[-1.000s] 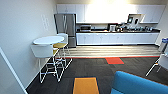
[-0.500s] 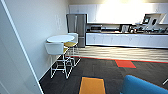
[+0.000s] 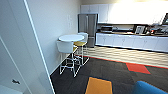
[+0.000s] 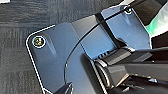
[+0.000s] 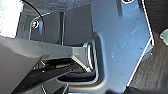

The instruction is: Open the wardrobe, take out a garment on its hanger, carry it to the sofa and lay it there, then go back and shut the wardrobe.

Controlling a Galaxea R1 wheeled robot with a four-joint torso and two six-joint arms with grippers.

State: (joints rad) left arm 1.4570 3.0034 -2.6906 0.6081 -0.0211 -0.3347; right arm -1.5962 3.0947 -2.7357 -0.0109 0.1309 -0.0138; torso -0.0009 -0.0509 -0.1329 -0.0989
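Note:
A corner of the bright blue sofa (image 3: 150,88) shows at the near right of the head view, on the dark carpet. A tall white panel (image 3: 15,50) with a bright vertical edge rises close by on the left, with a small dark mark low on it; I cannot tell whether it belongs to the wardrobe. Both wrist views look down on the robot's own dark plate and jointed bar above dark carpet.
A round white high table (image 3: 71,38) with white and yellow stools (image 3: 67,53) stands against the white wall. Beyond it are a steel fridge (image 3: 87,26) and a long kitchen counter (image 3: 130,41). Orange (image 3: 98,86) and red (image 3: 137,68) carpet tiles mark the dark floor.
The whole head view has slid to the right, so the camera has turned left. The white panel on the left now takes up more of the picture.

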